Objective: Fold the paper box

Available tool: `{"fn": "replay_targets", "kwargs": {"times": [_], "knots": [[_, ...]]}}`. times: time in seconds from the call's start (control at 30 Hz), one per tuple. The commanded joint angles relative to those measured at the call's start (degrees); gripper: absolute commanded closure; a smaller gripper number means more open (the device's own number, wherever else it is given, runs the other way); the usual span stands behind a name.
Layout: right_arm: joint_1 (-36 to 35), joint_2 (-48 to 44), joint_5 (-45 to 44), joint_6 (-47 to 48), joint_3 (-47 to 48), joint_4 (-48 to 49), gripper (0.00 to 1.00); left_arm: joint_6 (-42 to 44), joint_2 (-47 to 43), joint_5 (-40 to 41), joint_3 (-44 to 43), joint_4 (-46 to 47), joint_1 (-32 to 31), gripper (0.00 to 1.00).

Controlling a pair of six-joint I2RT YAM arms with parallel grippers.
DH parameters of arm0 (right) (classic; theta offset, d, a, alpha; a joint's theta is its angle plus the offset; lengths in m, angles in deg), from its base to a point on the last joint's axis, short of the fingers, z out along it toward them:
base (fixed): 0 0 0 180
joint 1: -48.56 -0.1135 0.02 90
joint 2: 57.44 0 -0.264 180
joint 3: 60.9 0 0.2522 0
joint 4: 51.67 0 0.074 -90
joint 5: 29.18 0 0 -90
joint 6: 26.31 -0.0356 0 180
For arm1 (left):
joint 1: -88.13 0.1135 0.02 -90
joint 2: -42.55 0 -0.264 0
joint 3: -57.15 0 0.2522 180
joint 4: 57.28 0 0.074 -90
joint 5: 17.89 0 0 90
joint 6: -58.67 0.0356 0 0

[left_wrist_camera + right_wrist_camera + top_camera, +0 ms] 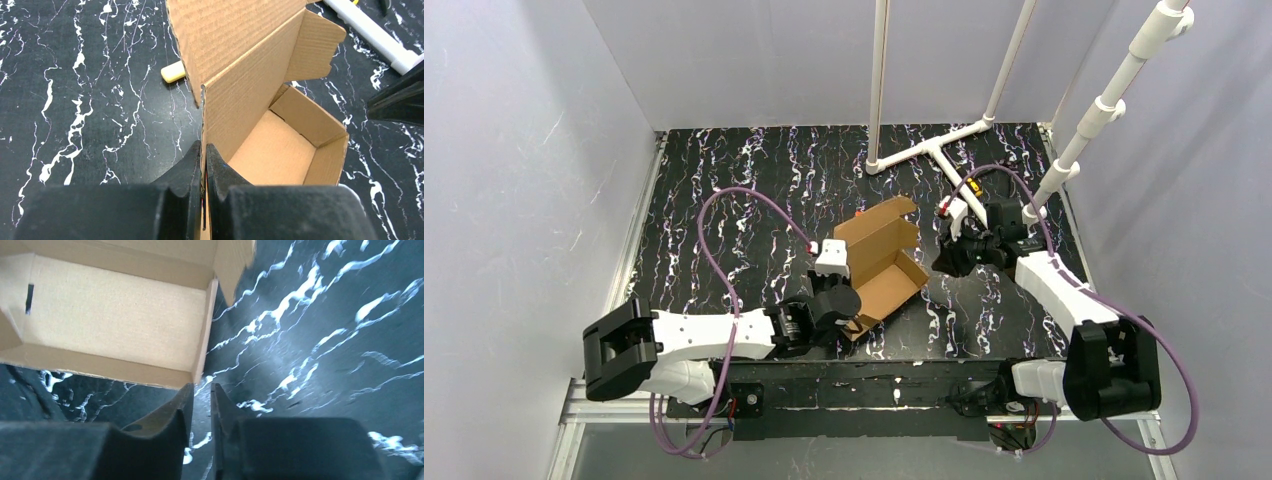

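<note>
Left gripper [202,165] pinched on a wall of the paper box [882,268]; right gripper [200,405] nearly closed on nothing.

Box sits open at centre of the black marbled table [724,190], lid flap raised; yellow marker [173,71] upper left of the left wrist view.

Pale lavender walls [514,150] enclose a black white-veined marble table [724,170], white pipe frame [924,150] at back.

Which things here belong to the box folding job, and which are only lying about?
Job:
- box
- left end effector, shut on a box wall
- right end effector, beside the box, holding nothing

Lying about:
- yellow marker
- white pipe frame
</note>
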Motion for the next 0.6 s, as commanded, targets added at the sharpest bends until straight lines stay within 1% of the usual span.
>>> {"fn": "replay_targets", "kwargs": {"times": [0.0,0.07,0.1,0.2,0.3,0.33,0.37,0.47,0.57], "knots": [[0.83,3.07,0.92,-12.22,-3.03,4.8,0.82,-0.71,2.18,8.0,-3.3,-2.48,-2.18,1.0],[0.81,4.86,0.73,-13.64,-2.88,4.6,0.96,-1.29,3.02,8.74,-4.05,-3.54,-2.78,1.0],[0.81,5.76,0.39,-15.07,-2.68,4.38,0.99,-1.87,3.34,9.22,-4.43,-4.29,-3.04,1.0],[0.79,7.84,1.13,-15.82,-1.96,3.39,0.99,-4.07,3.75,9.88,-4.75,-6.89,-3.47,1.0],[0.79,7.28,-0.25,-17.2,-2.52,4.28,0.99,-6.53,3.97,9.87,-4.95,-9.77,-3.62,1.0],[0.78,6.83,-1.22,-18.09,-2.83,5.17,0.99,-9.71,4.05,10.3,-5.61,-13.26,-3.65,1.0],[0.78,6.42,-2.26,-19.01,-3.03,5.92,0.99,-13.92,4.4,11.0,-7.17,-19.24,-3.66,1.0],[0.78,5.06,-4.81,-18.53,-1.86,6.23,0.99,-20.05,6.15,12.9,-10.06,-29.55,-3.66,1.0],[0.83,3.44,-3.96,-15.26,-0.12,4.47,0.99,-22.71,5.58,13.49,-9.47,-30.76,-3.66,1.0]]}}
